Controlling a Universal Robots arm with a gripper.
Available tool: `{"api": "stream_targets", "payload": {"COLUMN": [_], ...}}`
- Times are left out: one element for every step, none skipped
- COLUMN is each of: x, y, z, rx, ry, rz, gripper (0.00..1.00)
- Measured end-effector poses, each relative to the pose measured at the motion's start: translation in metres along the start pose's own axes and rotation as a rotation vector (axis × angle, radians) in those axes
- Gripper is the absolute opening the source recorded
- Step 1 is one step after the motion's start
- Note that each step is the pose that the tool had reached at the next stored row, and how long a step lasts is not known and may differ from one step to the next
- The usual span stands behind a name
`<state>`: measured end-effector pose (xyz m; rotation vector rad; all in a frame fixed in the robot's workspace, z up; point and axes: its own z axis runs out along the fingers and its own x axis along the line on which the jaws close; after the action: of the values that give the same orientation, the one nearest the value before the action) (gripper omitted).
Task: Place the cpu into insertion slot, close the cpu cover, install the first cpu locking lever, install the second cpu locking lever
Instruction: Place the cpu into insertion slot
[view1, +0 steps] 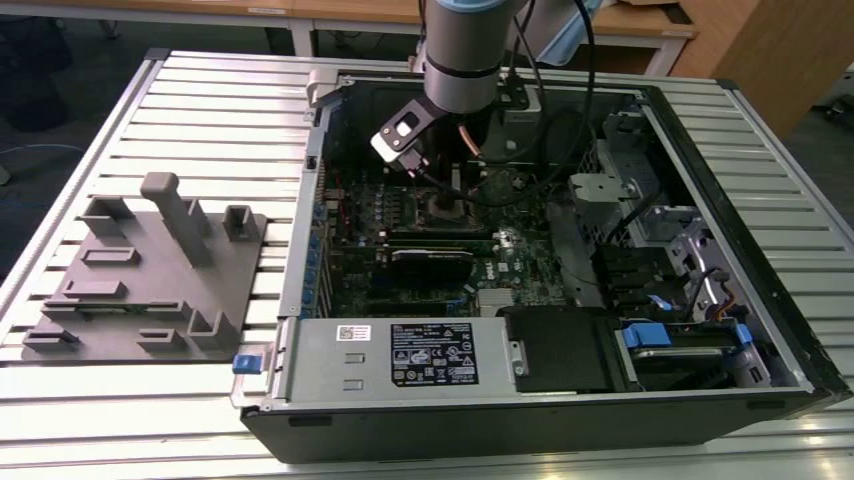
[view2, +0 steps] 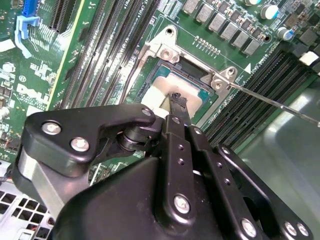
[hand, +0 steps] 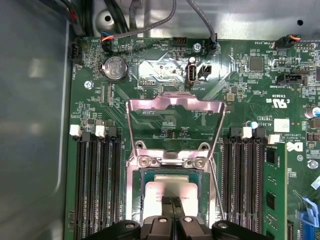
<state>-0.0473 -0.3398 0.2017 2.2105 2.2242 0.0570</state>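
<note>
The cpu (hand: 172, 186) lies flat in the slot (hand: 136, 197), silvery top up, its edges inside the metal rim. In the second wrist view the cpu (view2: 192, 86) shows the same way, seated within the slot (view2: 162, 50). The cover (hand: 175, 103) is swung open. It stands up off its hinge at the slot's far side, and the green board shows through its square window.

The gripper (hand: 172, 200) is right over the chip. Its two black fingers (hand: 167, 207) are pressed together with nothing between them, and their tips are at the cpu's top near one edge. From the second wrist view, the gripper (view2: 177, 98) points down at that same spot. Whether the tips actually touch the metal I cannot tell.

A thin lever (view2: 275, 102) slants away from the slot's corner, unlatched and clear of the cover. In the first wrist view the lever (hand: 216, 185) runs along the slot's side.

Long black memory slots (hand: 95, 185) flank the socket on both sides of the motherboard (hand: 165, 65).

From the room, the arm (view1: 467, 50) reaches down into the open case (view1: 747, 200), with the gripper (view1: 447, 200) deep inside. The case rests on a slatted table (view1: 214, 100). A grey fixture plate (view1: 134, 290) sits beside it at the exterior view's left.
</note>
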Motion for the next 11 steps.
{"api": "stream_targets", "payload": {"x": [0.0,-0.0001,-0.0001,-0.0001,0.0,0.0,-0.0001,-0.0002,-0.0002,-0.0002,-0.0001], "y": [0.0,0.0,0.0,0.0,0.0,0.0,-0.0001,-0.0001,-0.0001,-0.0001,-0.0001], "z": [0.0007,0.0008,0.0008,0.0007,0.001,0.0019,0.0025,0.0026,0.0026,0.0027,0.0028], "rx": [0.0,0.0001,0.0001,0.0001,0.0001,0.0,0.0004,0.0005,0.0004,0.0004,0.0003], "ry": [0.0,-0.0002,-0.0002,-0.0003,-0.0001,0.0,-0.0007,-0.0008,-0.0007,-0.0006,-0.0004], "rz": [0.0,0.0,0.0,0.0,0.0,0.0,0.0,0.0,0.0,0.0,0.0], "gripper": [0.11,0.11,0.11,0.11,0.11,0.11,0.11,0.11,0.11,0.11,0.11]}}
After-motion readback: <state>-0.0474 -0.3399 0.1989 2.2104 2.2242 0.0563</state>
